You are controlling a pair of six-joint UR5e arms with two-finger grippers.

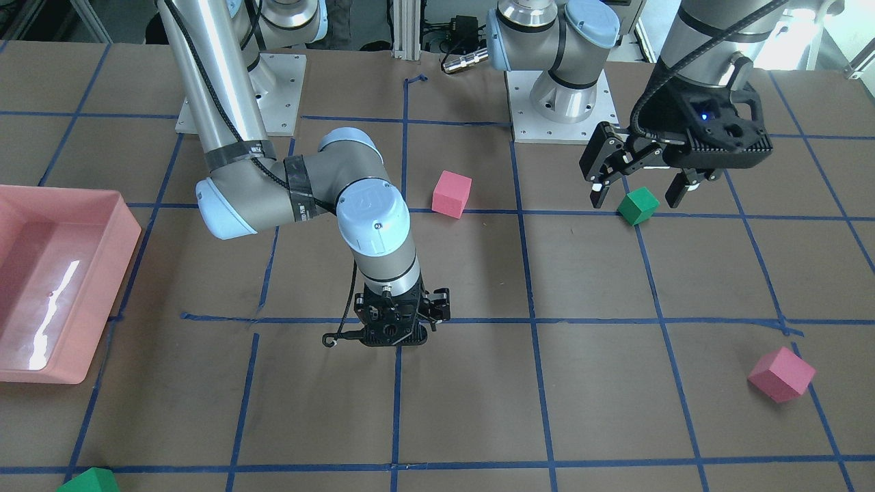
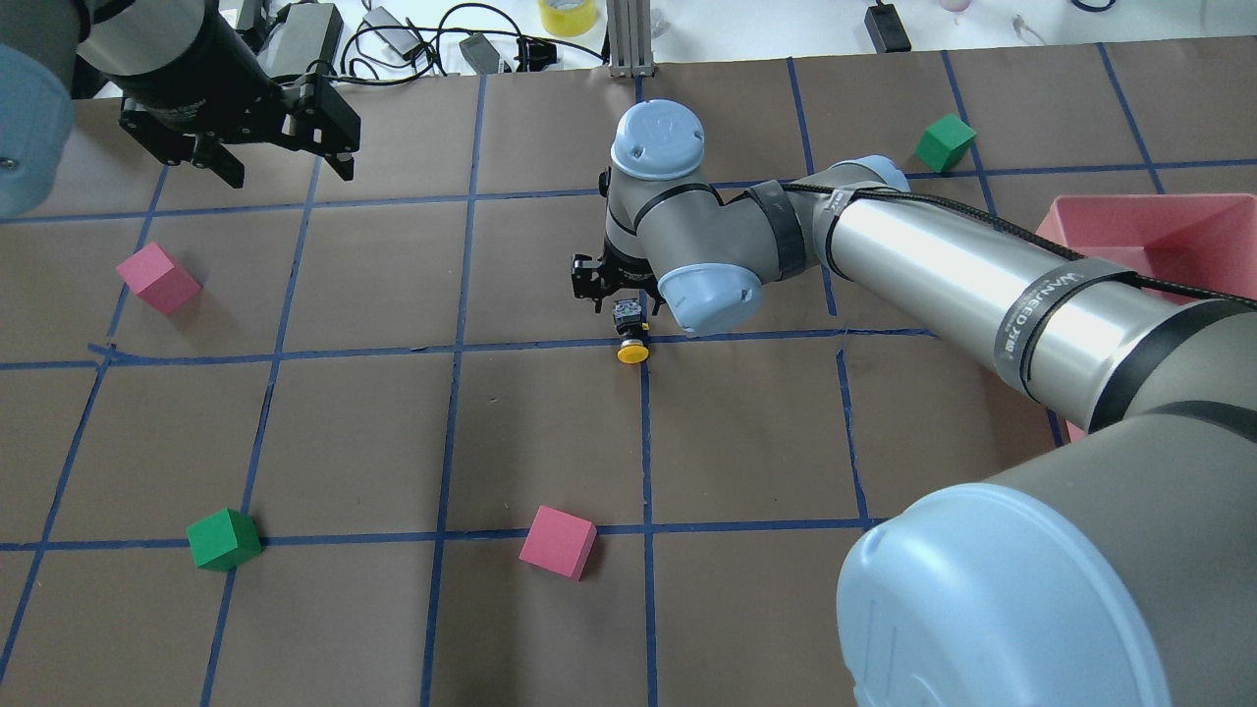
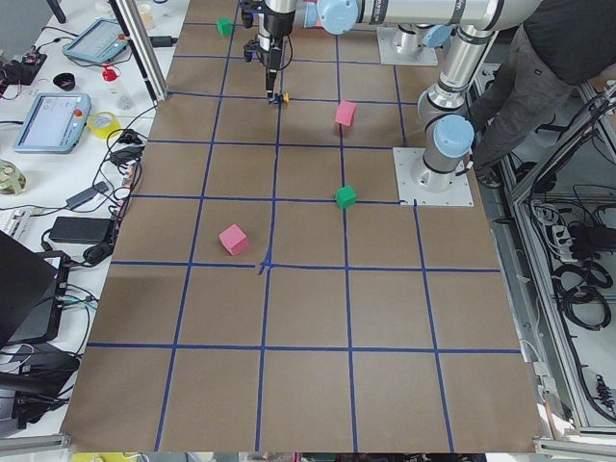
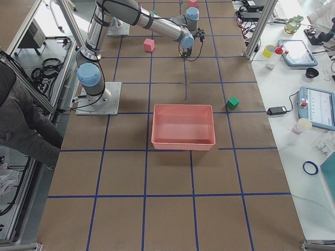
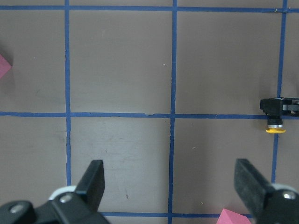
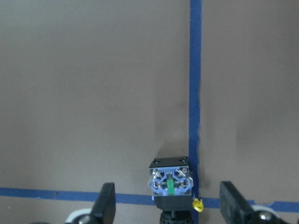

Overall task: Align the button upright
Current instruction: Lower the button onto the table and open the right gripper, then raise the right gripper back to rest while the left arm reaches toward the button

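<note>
Brown paper crossed by a grid of blue tape covers the table (image 2: 393,442). Taking the robot's side as near, the nearest things are a pink foam cube (image 2: 558,542) close to the middle and a green foam cube (image 2: 224,538) to its left.

Farther on, at a crossing of tape lines near the table's middle, sits the small push-button switch (image 2: 630,350). It is not upright: its round yellow cap points toward the near side and its terminal end toward the far side. The right gripper (image 6: 168,210) points down over it with jaws parted. The wrist view shows a black finger (image 6: 105,205) on each side of the switch, both clear of it.

To the left, well apart, rests a second pink foam cube (image 2: 157,278). At the right edge stands a pink plastic tray (image 2: 1169,236), partly hidden by the right arm. The left gripper (image 2: 291,172) hangs above the table's left part, jaws spread wide and empty.

Farthest on the table is a second green foam cube (image 2: 945,142), right of the middle. Beyond the far edge lie cables and a yellow roll of tape (image 2: 567,14).
</note>
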